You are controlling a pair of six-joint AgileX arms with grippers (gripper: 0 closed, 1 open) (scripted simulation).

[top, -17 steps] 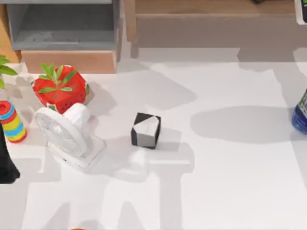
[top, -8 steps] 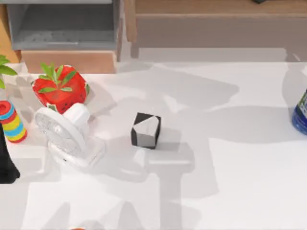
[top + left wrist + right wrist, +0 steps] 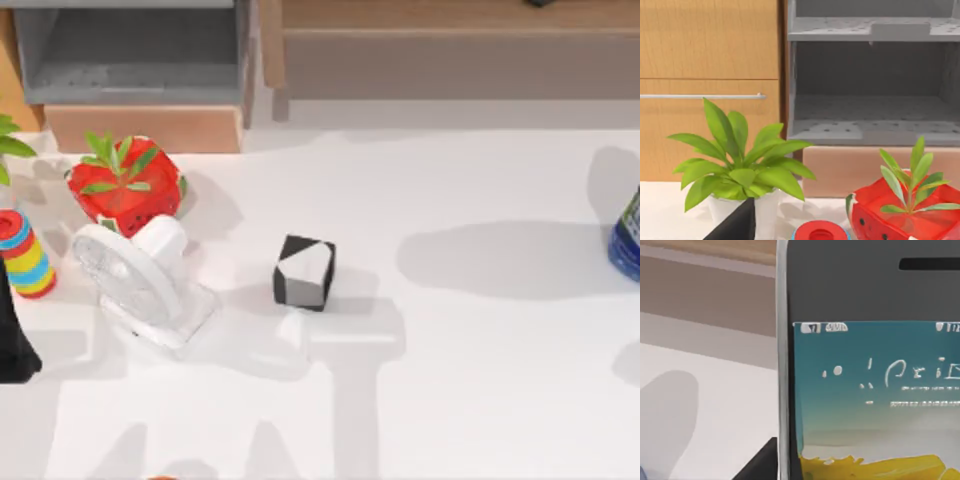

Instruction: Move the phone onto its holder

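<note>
Phone (image 3: 870, 365) sits right up against your right wrist camera, upright, its long axis vertical, lit screen facing the lens; whether the right gripper clamps it, you cannot tell. Farther off in the top view, the black-and-white holder (image 3: 304, 271) stands mid-table, to the left of the right arm's side, so that arm is better placed to carry the phone there. The left arm's gripper state cannot be told either. Compared with half a second ago, the broad shadow over the holder has shrunk.
</note>
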